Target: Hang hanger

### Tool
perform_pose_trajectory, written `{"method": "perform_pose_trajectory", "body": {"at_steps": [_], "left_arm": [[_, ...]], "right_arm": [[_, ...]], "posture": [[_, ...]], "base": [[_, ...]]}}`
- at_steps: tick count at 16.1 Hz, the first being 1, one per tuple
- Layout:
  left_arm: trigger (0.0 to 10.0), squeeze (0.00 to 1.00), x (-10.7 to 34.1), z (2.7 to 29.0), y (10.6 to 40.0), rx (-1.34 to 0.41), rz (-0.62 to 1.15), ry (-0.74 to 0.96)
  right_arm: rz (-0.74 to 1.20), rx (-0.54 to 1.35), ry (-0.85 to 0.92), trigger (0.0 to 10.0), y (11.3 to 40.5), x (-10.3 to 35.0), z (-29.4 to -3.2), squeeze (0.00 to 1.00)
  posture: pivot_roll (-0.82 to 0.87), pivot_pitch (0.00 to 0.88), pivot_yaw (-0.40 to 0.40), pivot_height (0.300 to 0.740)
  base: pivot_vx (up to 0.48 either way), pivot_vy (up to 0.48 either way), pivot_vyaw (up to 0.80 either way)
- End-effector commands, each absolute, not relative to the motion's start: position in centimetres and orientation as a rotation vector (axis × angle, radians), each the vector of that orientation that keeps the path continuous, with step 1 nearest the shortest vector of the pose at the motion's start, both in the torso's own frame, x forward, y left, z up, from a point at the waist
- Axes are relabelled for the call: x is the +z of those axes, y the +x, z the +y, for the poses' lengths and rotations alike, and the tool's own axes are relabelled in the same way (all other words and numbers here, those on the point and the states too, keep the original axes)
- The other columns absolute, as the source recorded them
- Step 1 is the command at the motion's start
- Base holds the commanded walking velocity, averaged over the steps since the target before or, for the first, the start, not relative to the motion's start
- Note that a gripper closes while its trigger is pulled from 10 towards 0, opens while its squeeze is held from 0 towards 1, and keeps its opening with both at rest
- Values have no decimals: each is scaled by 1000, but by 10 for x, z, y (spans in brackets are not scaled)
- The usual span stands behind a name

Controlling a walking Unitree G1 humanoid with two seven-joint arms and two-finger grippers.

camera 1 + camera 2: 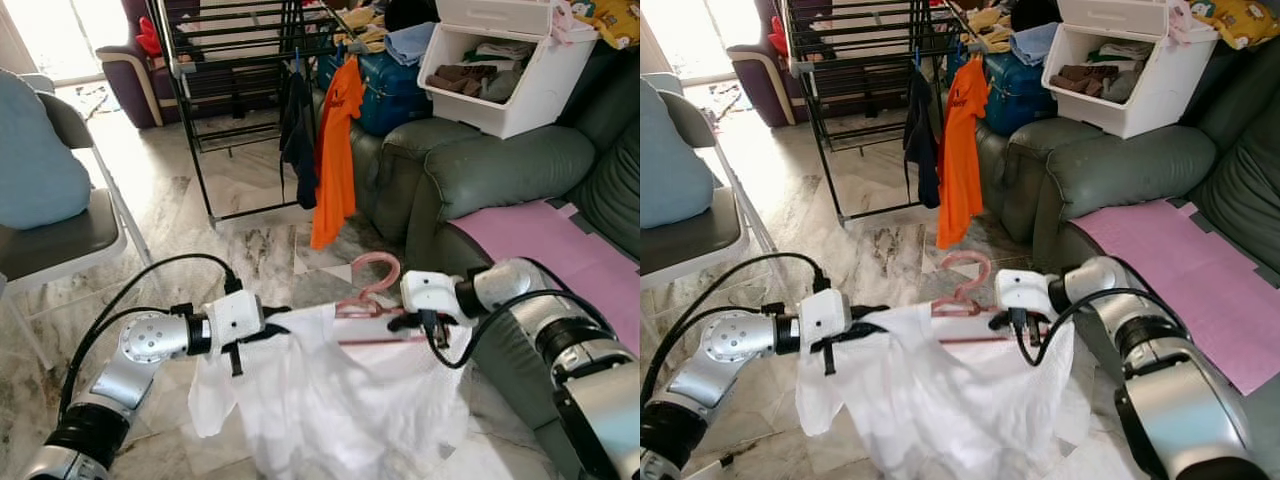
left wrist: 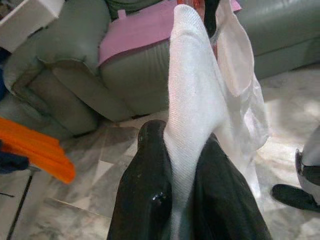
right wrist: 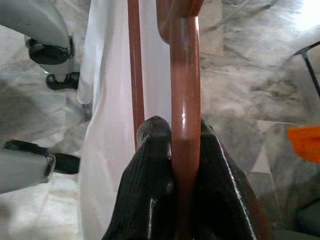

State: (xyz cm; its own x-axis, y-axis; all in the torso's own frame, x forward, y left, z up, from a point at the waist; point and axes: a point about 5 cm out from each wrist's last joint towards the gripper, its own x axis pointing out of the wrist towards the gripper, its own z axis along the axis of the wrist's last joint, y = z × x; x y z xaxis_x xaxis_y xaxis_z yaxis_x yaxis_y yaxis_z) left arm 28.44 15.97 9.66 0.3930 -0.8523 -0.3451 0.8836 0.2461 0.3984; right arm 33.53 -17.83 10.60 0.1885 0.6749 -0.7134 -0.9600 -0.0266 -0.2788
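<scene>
A pink plastic hanger (image 1: 368, 290) carries a white shirt (image 1: 330, 400) that droops between my two arms over the marble floor. My right gripper (image 1: 400, 322) is shut on the hanger's bar (image 3: 185, 125). My left gripper (image 1: 275, 326) is shut on the shirt's shoulder cloth (image 2: 187, 130). The hanger's hook (image 1: 967, 266) points up toward the black drying rack (image 1: 235, 90), which stands well beyond it. An orange shirt (image 1: 337, 150) and a dark garment (image 1: 297, 130) hang on that rack.
A grey-green sofa (image 1: 490, 170) with a pink mat (image 1: 560, 245) is at the right. A white bin (image 1: 510, 70) of clothes and a blue suitcase (image 1: 395, 90) sit behind it. A grey chair (image 1: 60, 240) with a blue cushion stands at the left.
</scene>
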Motion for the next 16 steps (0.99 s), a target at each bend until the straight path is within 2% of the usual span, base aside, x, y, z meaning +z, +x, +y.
{"method": "perform_pose_trajectory", "body": {"at_steps": [1, 2, 3, 4, 5, 10, 13, 16], "left_arm": [[0, 0, 110, 156, 287, -1175, -15, 574], [1137, 0, 112, 154, 290, -1160, -17, 557], [4941, 267, 112, 153, 291, -1159, -14, 554], [8706, 1000, 112, 153, 292, -1149, -17, 563], [10000, 1000, 112, 153, 294, -1136, -23, 579], [10000, 1000, 114, 156, 297, -1081, -50, 628], [10000, 1000, 120, 158, 297, -1004, -114, 624], [10000, 1000, 117, 158, 292, -1015, -111, 609]], "right_arm": [[416, 1390, -838, 0, 336, 108, -176, 0], [417, 1391, -832, 0, 335, 109, -177, 0], [417, 1392, -830, 0, 335, 109, -177, 0], [416, 1390, -829, 0, 336, 110, -177, 0], [415, 1383, -830, 0, 337, 111, -178, 0], [429, 1286, -911, 0, 341, 108, -180, 0], [459, 1212, -857, 0, 341, 98, -178, 0], [475, 1154, -858, 0, 336, 84, -178, 0]], "posture": [[-78, 0, -9, 740], [-82, 0, -8, 740], [-82, 0, -8, 740], [-82, 0, -8, 740], [-82, 0, -8, 740], [-80, 0, -13, 740], [-79, 0, -11, 740], [-81, 0, -4, 740]], "base": [[0, 0, 0], [0, 0, 0], [0, 0, 0], [0, 0, 0], [0, 0, 0], [0, 0, 0], [0, 0, 0], [0, 0, 0]]}}
